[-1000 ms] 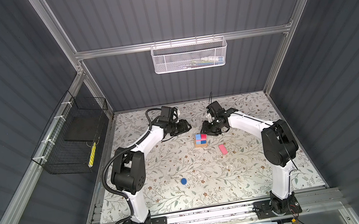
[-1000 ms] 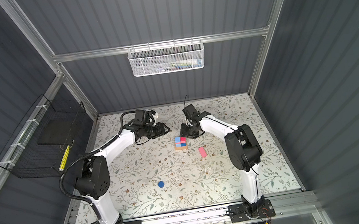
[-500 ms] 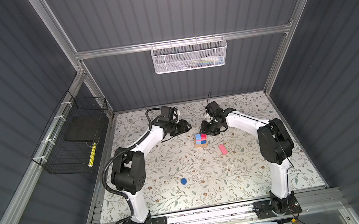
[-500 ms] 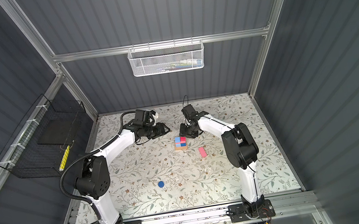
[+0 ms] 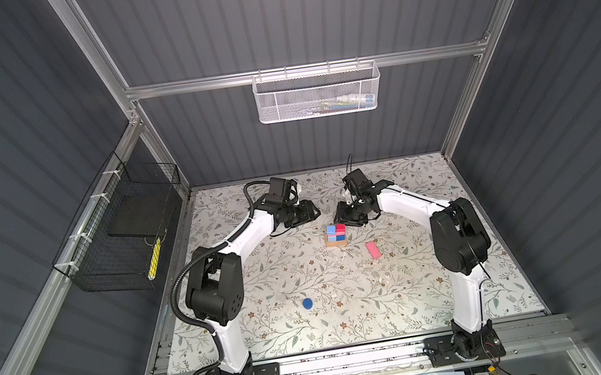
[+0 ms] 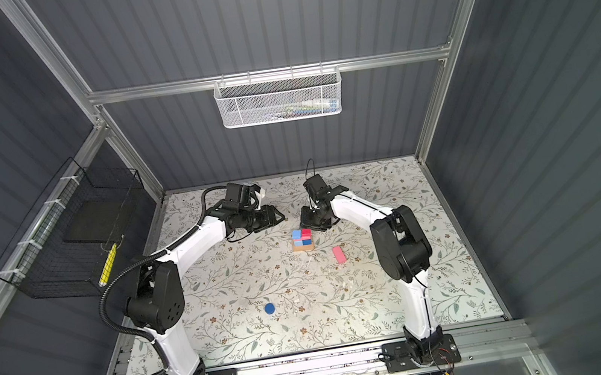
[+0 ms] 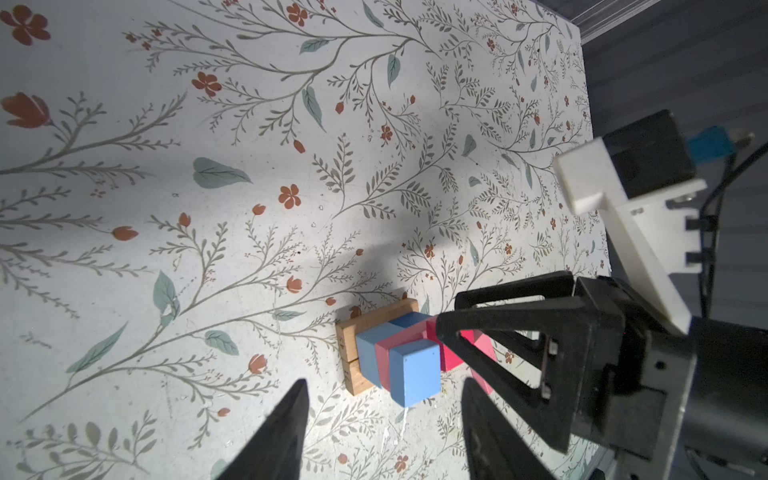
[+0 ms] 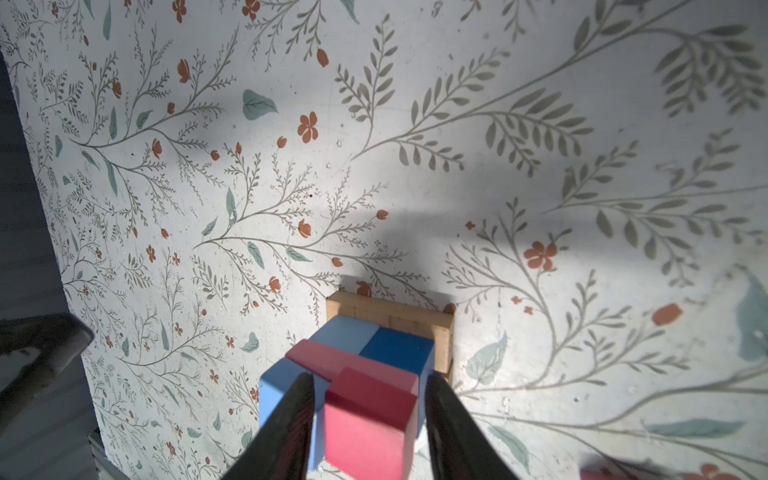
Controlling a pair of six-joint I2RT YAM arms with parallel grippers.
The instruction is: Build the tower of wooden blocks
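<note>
On the counter, far middle, the tower — tan base, blue cubes, pink oblong; right tool straddles its red cube, grip unclear — left tool spread.

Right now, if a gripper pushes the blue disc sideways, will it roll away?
Probably not: the disc lies flat on the table, so it should slide rather than roll. It looks thin, so a grip would likely have to close low, near the table. Small and solid-looking, it is probably stiff and light.
</note>
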